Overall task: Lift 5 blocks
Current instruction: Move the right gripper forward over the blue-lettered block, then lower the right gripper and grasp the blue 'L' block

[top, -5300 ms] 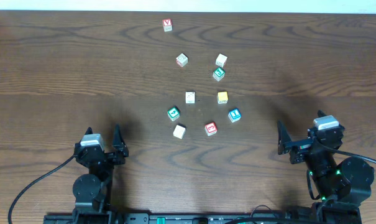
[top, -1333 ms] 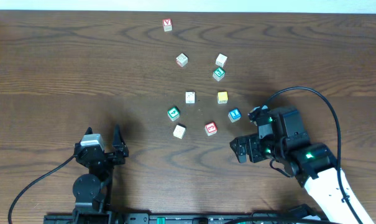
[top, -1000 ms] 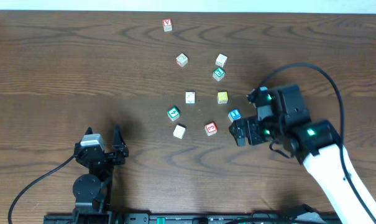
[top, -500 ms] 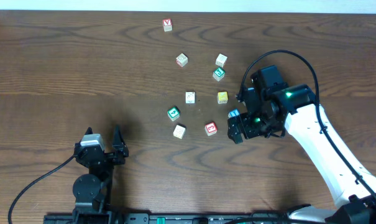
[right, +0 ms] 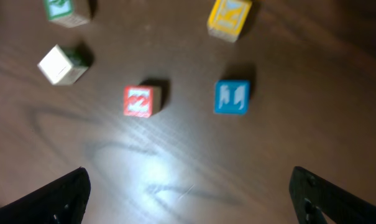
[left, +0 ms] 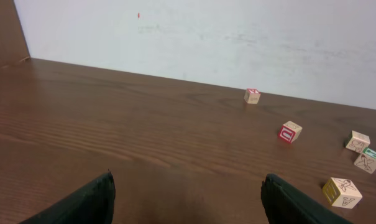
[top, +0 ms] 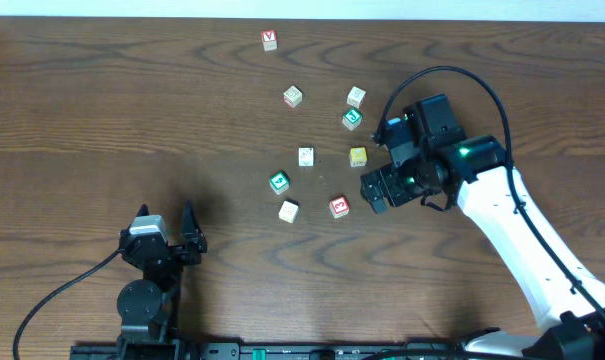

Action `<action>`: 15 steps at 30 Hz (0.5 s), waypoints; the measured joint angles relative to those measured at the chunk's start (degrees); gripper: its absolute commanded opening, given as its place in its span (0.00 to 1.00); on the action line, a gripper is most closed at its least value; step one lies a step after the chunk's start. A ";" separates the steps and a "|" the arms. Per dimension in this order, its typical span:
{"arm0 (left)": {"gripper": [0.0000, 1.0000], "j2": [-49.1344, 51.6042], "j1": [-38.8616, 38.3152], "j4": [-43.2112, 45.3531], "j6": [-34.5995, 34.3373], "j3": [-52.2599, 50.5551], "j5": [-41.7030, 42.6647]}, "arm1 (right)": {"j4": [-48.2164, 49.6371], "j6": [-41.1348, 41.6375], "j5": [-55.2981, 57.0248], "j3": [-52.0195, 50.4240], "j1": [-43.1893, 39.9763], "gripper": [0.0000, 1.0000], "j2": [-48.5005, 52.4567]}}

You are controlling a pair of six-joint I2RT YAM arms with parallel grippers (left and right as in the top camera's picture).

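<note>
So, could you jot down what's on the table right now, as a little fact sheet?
Surface: dark wooden table
Left tool: open, empty, raised near the front edge
Right tool: open, empty, above the block cluster
Just ahead of it: blue block, red block
Also close: yellow block, cream block, green block
Off at the far edge: block with red V
Lifted: none; every visible block rests on the table
</note>
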 measured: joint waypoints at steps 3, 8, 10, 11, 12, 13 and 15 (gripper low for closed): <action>0.76 0.00 0.00 0.00 0.00 0.00 0.00 | 2.32 -0.35 1.55 0.00 0.00 0.99 2.29; 0.76 -0.02 0.00 0.00 0.00 0.00 0.00 | 4.68 -0.61 2.36 0.00 0.00 0.99 6.32; 0.76 -0.02 0.00 0.00 0.00 0.00 0.00 | 5.27 -0.68 2.64 0.00 0.00 0.99 8.41; 0.76 0.00 0.00 0.00 0.00 0.00 0.00 | 5.57 -0.68 2.75 0.00 0.00 0.99 9.57; 0.76 -0.02 0.00 0.00 0.00 0.00 0.00 | 5.88 -0.70 2.86 0.00 0.00 0.99 10.51; 0.76 -0.02 0.00 0.00 0.00 0.00 0.00 | 6.21 -0.68 2.95 0.00 0.00 0.99 11.43; 0.75 -0.02 0.00 0.00 0.00 0.00 0.00 | 6.95 -0.68 3.02 0.00 0.00 0.96 13.53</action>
